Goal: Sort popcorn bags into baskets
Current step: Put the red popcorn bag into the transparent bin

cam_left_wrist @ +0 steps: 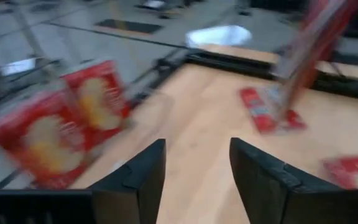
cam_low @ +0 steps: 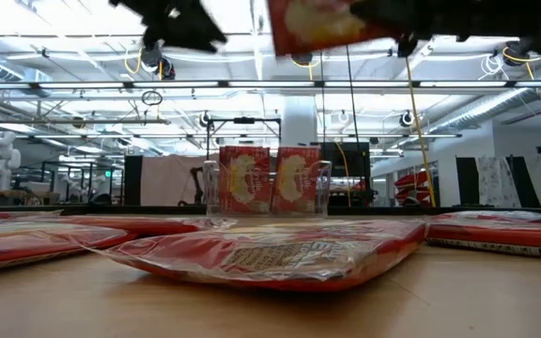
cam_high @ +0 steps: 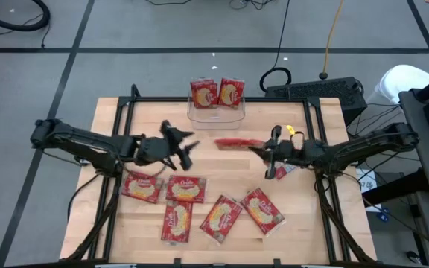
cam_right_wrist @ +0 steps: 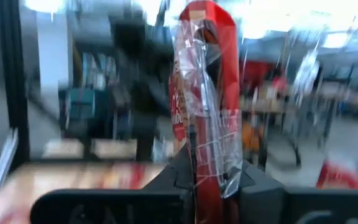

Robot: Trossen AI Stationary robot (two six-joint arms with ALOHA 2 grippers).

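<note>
My right gripper [cam_high: 259, 147] is shut on a red popcorn bag [cam_high: 237, 143] in the air over the table's middle, just in front of the clear basket [cam_high: 216, 113]. Two popcorn bags [cam_high: 203, 93] [cam_high: 231, 91] stand upright in that basket at the far edge. My left gripper [cam_high: 188, 147] hovers to the left of the held bag, open, with nothing between its fingers [cam_left_wrist: 145, 177]. Several more bags lie flat on the near half of the table, among them one [cam_high: 186, 188] and another [cam_high: 263, 210]. My right gripper pinches the bag's right end [cam_right_wrist: 207, 168] between its two fingers. The fingers come about level from the table's right side. The bag sticks out toward the left, on edge with its faces upright, and is lifted clear of the table [cam_low: 327, 23].
One more bag [cam_high: 281, 171] lies under my right arm. A black frame [cam_high: 125, 104] rims the wooden table [cam_high: 311, 238]. A black case and cables sit beyond the far right corner. Bare wood shows between the basket and the row of flat bags.
</note>
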